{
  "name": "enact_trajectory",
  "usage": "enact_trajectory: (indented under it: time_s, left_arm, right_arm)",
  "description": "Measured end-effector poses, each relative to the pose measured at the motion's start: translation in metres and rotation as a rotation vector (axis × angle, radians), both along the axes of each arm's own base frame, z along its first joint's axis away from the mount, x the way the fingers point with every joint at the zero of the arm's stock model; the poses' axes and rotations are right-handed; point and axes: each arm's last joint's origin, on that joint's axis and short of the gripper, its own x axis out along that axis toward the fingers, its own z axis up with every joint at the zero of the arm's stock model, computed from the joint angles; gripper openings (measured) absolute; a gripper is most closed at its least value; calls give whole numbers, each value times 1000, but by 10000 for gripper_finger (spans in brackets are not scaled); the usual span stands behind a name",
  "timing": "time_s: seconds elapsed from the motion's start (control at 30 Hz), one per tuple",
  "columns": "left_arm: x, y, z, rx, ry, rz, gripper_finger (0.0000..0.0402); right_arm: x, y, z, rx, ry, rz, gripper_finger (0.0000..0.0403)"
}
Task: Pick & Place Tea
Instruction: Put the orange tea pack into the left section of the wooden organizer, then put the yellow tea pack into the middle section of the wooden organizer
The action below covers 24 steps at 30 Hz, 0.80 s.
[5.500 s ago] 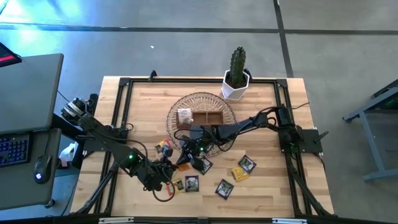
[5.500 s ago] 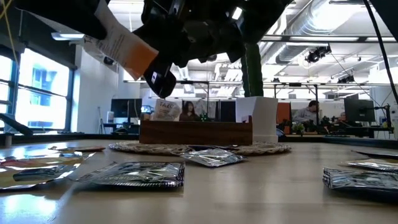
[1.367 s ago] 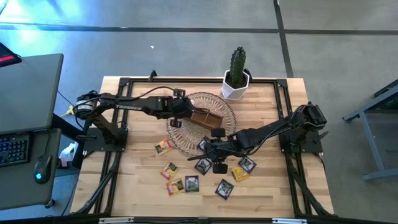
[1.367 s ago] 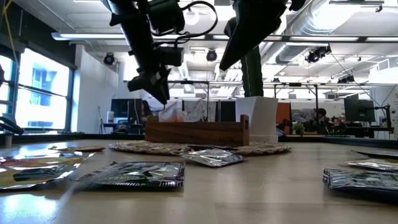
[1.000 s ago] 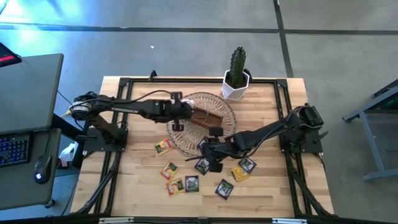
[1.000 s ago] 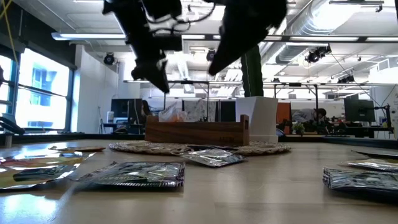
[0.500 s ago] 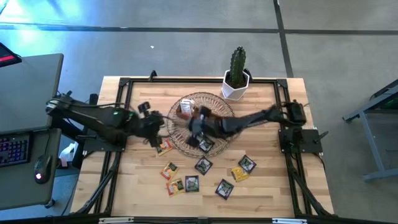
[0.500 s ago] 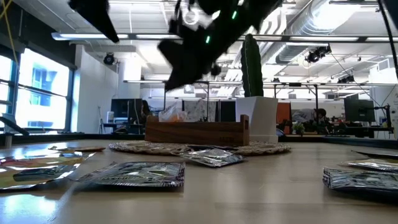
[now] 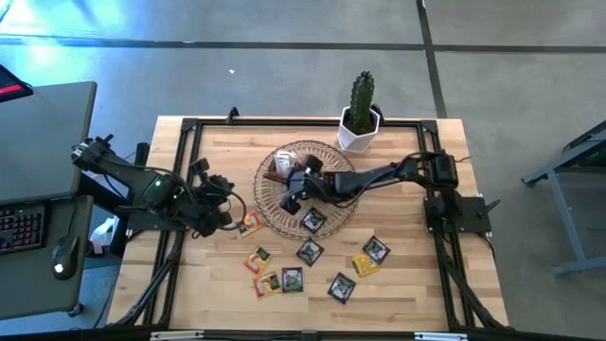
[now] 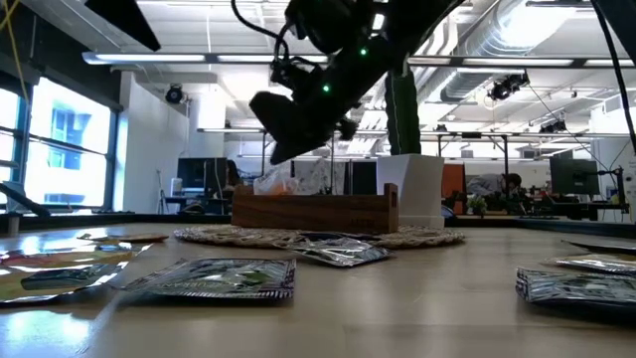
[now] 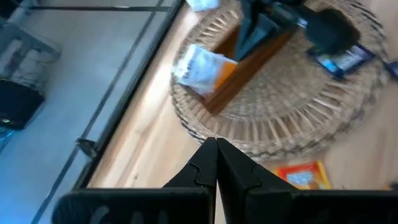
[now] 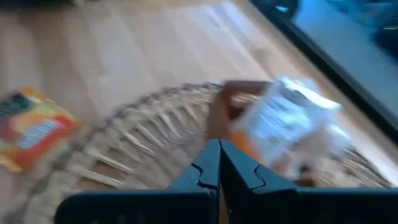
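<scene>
Left gripper (image 11: 216, 163) has its fingers pressed together, empty, hovering off the basket's (image 9: 341, 204) left edge above an orange tea packet (image 9: 250, 224). Right gripper (image 12: 219, 163), also closed and seemingly empty, reaches over the basket by the box (image 9: 284, 170). Tea packets (image 9: 309, 252) lie scattered nearer the table's (image 9: 398, 284) front.

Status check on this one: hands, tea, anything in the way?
Left hand shut, empty, beside the wicker basket. Right hand shut, empty, over the wooden box. Tea packets loose on table. Nothing blocking.
</scene>
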Motion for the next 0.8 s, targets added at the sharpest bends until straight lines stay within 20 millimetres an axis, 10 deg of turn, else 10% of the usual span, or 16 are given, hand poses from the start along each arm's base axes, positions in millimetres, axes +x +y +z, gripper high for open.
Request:
enact_trajectory:
  time_s: [0.8]
  left_arm:
    - [-2, 2, 0, 26, 7, 13, 1]
  right_arm:
    - [10, -43, -29, 156, -86, -16, 0]
